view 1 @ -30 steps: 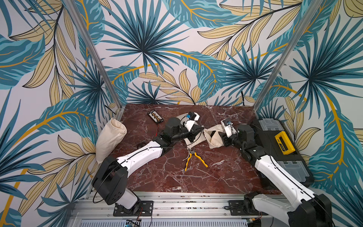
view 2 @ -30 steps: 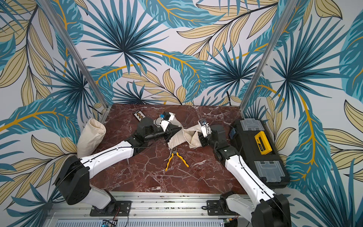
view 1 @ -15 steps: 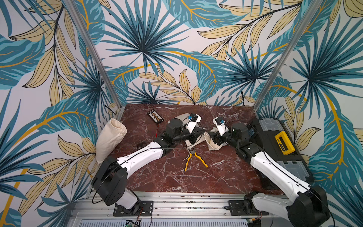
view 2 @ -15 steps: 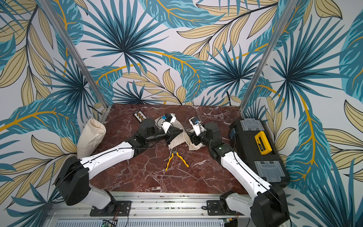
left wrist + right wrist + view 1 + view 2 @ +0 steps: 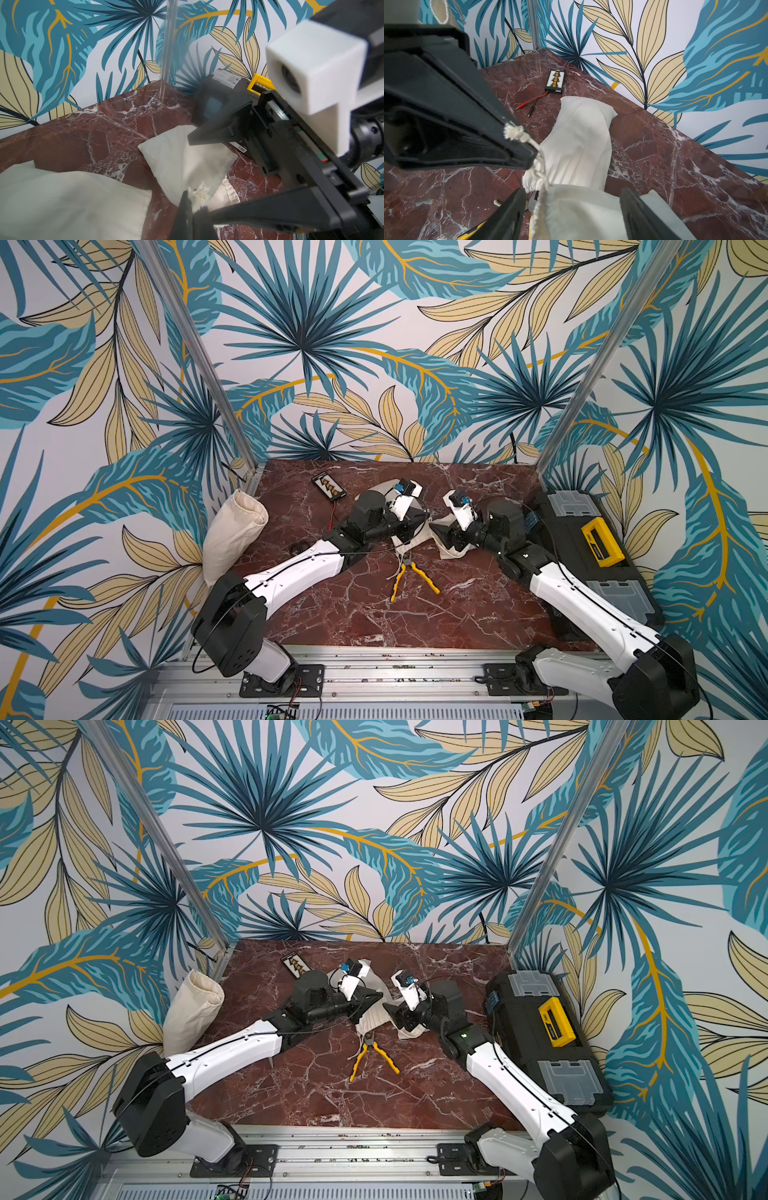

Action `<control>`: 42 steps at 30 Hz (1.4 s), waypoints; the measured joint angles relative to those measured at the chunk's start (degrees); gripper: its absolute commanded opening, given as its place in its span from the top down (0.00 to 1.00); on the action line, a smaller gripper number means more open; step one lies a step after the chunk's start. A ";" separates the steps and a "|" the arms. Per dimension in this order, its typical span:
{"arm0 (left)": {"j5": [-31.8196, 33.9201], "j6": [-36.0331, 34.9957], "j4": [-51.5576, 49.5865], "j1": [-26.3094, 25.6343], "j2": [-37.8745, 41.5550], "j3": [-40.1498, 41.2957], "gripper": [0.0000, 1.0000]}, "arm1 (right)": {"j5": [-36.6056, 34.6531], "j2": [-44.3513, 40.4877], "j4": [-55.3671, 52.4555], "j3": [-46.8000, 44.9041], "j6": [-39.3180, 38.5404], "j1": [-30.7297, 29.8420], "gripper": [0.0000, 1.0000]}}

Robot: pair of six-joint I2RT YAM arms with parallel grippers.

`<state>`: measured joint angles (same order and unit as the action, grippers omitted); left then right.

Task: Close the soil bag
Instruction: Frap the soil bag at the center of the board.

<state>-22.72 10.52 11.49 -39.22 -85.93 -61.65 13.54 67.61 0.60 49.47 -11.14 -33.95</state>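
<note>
"Where's the soil bag (image 5: pixel 369 1018)?"

"Lying in the middle of the marble table (image 5: pixel 332 614), between the two arms, just beyond the pliers (image 5: pixel 406 562)."

"And the left gripper (image 5: pixel 527 155)?"

"Clamped tight on the frayed end of the drawstring (image 5: pixel 517 135)."

"The right gripper (image 5: pixel 573 191)?"

"Jaws spread wide, a fold of the bag between them, nothing pinched."

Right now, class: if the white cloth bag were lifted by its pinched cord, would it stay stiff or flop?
Likely floppy: the bag lies creased and sagging. Its cord, pinched in the left fingers, looks thin and frayed, so it might slip. Its bulge suggests some weight.
</note>
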 measured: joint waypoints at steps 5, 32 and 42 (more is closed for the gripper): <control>0.02 0.68 -0.33 0.00 1.55 0.00 1.00 | -0.94 5.27 2.19 0.57 0.09 -1.03 0.60; 0.55 5.88 -5.95 8.31 13.90 -0.20 1.00 | -9.64 2.49 2.67 3.43 0.74 -5.66 0.29; 0.63 5.42 -5.79 8.20 13.92 -0.24 1.00 | -4.50 11.91 4.17 11.17 0.81 -8.70 0.40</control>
<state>-22.09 15.94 5.69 -31.03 -72.01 -61.89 9.04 79.53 4.78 60.64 -10.33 -42.65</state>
